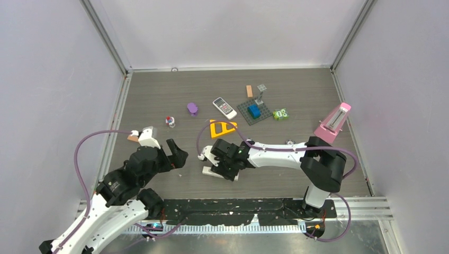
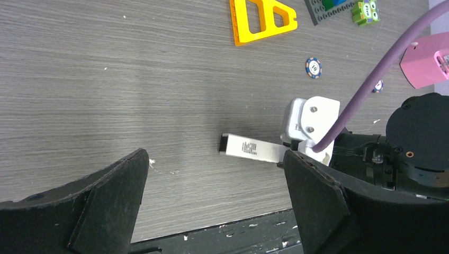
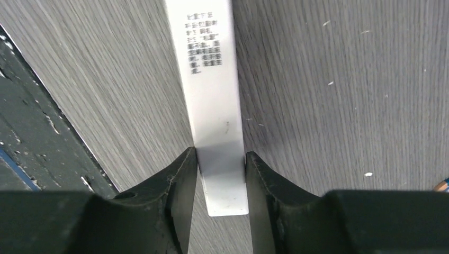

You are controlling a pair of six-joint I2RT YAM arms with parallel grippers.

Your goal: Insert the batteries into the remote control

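The remote control [image 3: 209, 79] is a long white handset lying label side up near the table's front edge [image 1: 209, 170] [image 2: 251, 149]. My right gripper [image 3: 221, 174] [image 1: 225, 169] is shut on its near end, both fingers pressed against its long sides. My left gripper [image 1: 179, 153] [image 2: 214, 159] hovers to the left of it, wide open and empty; the handset's free end points toward it. The batteries do not show in any view.
A second white handset with buttons [image 1: 224, 107], a yellow triangle [image 1: 221, 128], a purple piece [image 1: 192, 109], a grey brick plate [image 1: 253, 111], an orange stick [image 1: 249, 91] and a pink metronome [image 1: 333, 123] lie farther back. Poker chips [image 2: 313, 67] lie behind the right arm.
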